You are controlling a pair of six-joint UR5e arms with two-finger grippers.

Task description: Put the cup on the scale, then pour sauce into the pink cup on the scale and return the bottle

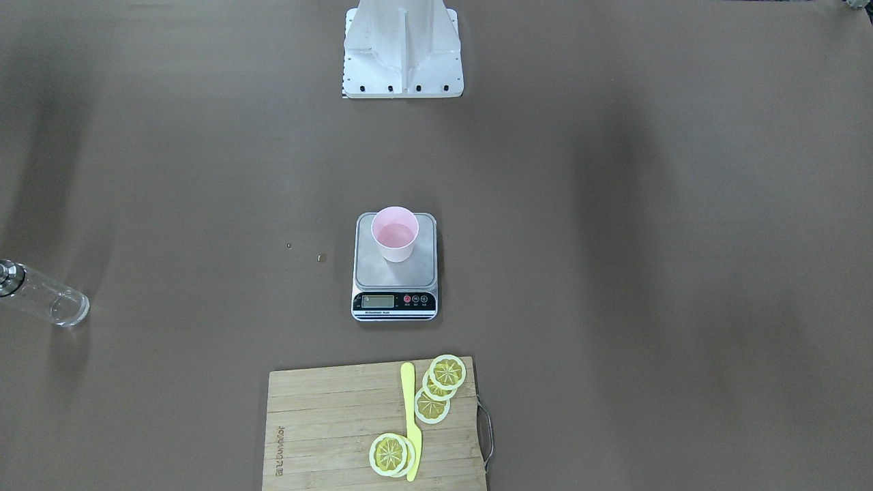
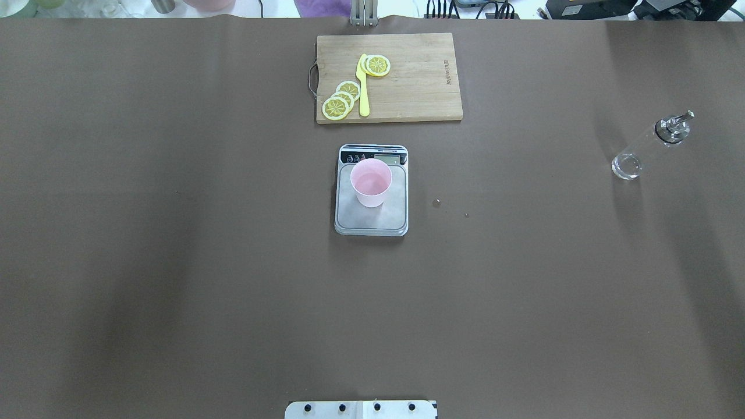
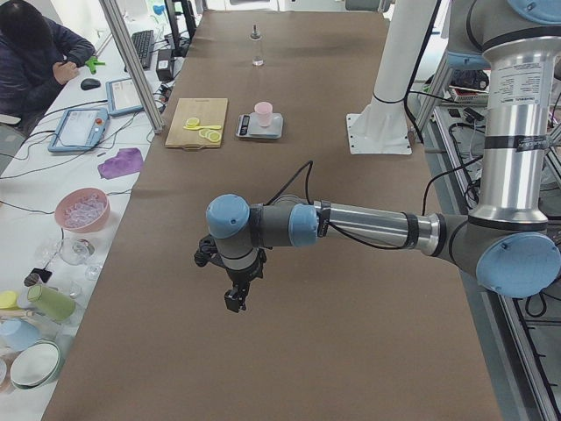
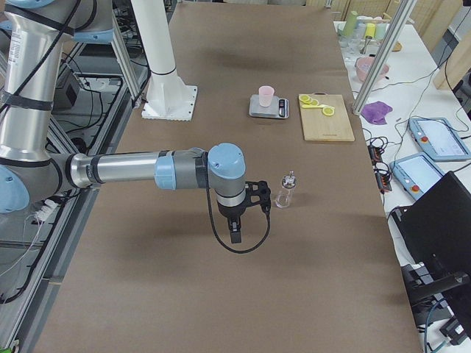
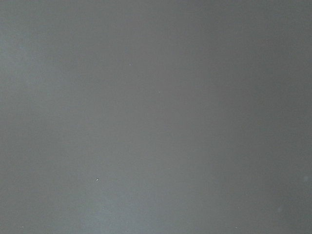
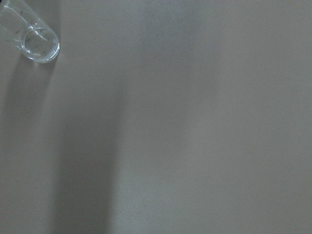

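Note:
The pale pink cup (image 1: pixel 394 234) (image 2: pixel 371 183) stands upright on the steel platform of the scale (image 1: pixel 394 275) (image 2: pixel 372 221) at the table's middle. Far out on the robot's right side the clear bottle (image 1: pixel 42 296) (image 2: pixel 649 144) (image 4: pixel 285 190) with a silver spout stands upright on the table, held by nothing. Its base shows in the top left corner of the right wrist view (image 6: pixel 36 44). My right gripper (image 4: pixel 235 237) hangs above the table beside the bottle, apart from it. My left gripper (image 3: pixel 235 303) hangs over bare table far from the scale. I cannot tell whether either is open or shut.
A wooden cutting board (image 1: pixel 327 423) (image 2: pixel 419 75) with lemon slices (image 1: pixel 443 382) and a yellow knife (image 1: pixel 411 423) lies just beyond the scale. Two small drops (image 1: pixel 320 258) mark the table beside the scale. A person (image 3: pixel 35 53) sits at a side desk.

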